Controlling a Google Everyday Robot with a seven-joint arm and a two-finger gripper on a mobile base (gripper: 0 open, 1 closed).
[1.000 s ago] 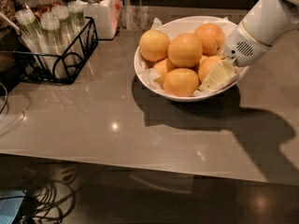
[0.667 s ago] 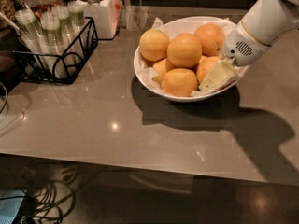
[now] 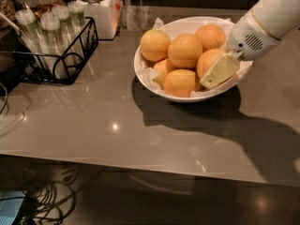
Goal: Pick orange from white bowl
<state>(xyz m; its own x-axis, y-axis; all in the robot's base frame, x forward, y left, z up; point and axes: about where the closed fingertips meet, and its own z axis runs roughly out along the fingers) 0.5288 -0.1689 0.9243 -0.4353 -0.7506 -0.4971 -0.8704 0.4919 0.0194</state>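
Note:
The white bowl stands at the back middle of the grey counter, lined with crinkled white paper and piled with several yellow-orange oranges. My gripper reaches down from the upper right into the bowl's right side. It sits against the front of the orange on the right of the pile and partly covers it. The arm's white wrist hangs over the bowl's right rim. Other oranges lie at the left, the centre and the front.
A black wire rack with clear plastic cups stands at the left. A white lidded jar stands behind it, with a clear glass beside the bowl. The counter's front edge runs across below.

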